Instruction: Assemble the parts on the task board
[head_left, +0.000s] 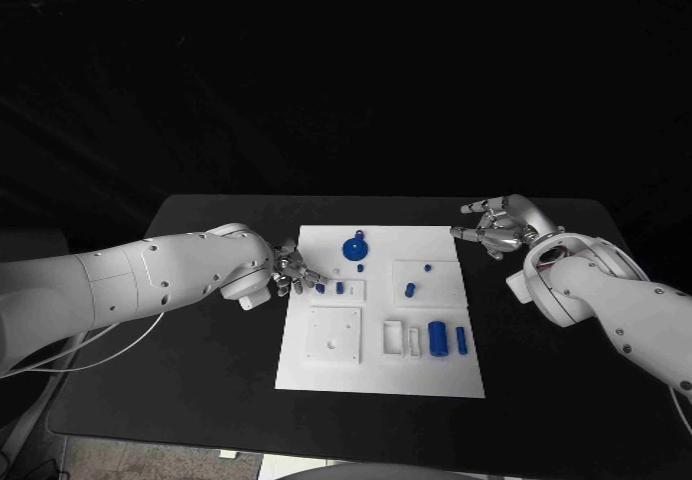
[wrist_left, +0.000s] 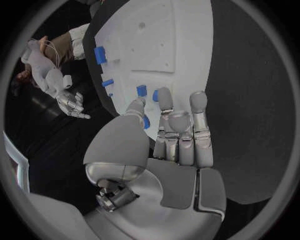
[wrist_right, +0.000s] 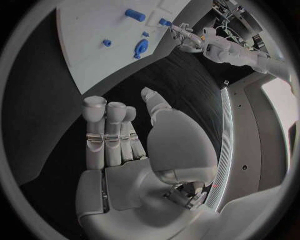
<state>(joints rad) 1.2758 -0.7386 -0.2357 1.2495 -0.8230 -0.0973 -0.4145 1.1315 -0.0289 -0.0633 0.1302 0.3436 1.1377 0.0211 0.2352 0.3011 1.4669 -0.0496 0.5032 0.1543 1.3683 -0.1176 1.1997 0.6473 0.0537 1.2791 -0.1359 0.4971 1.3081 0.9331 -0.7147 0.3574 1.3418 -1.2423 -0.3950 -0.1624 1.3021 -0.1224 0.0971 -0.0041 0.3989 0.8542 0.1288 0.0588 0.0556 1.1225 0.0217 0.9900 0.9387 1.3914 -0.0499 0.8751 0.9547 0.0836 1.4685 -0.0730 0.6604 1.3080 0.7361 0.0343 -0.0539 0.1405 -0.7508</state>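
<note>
The white task board (head_left: 378, 372) lies mid-table with several blue parts on it: a round one (head_left: 355, 247) at the far end, small pieces (head_left: 340, 287) by the left edge, and a cylinder (head_left: 437, 337) near the front. My left hand (head_left: 293, 270) hovers at the board's left edge, fingers stretched out and holding nothing, their tips (wrist_left: 164, 97) beside two small pieces (wrist_left: 141, 90). Another piece (wrist_left: 145, 121) shows on the board through the gap beside the thumb. My right hand (head_left: 498, 228) floats open over the black table off the board's far right corner, board (wrist_right: 94, 35) beyond its fingertips.
A square recessed plate (head_left: 335, 335) and white slotted blocks (head_left: 401, 338) sit on the board's near half. Black table (head_left: 188, 380) surrounds the board on all sides. In the right wrist view, the round part (wrist_right: 141, 47) lies near the board's edge.
</note>
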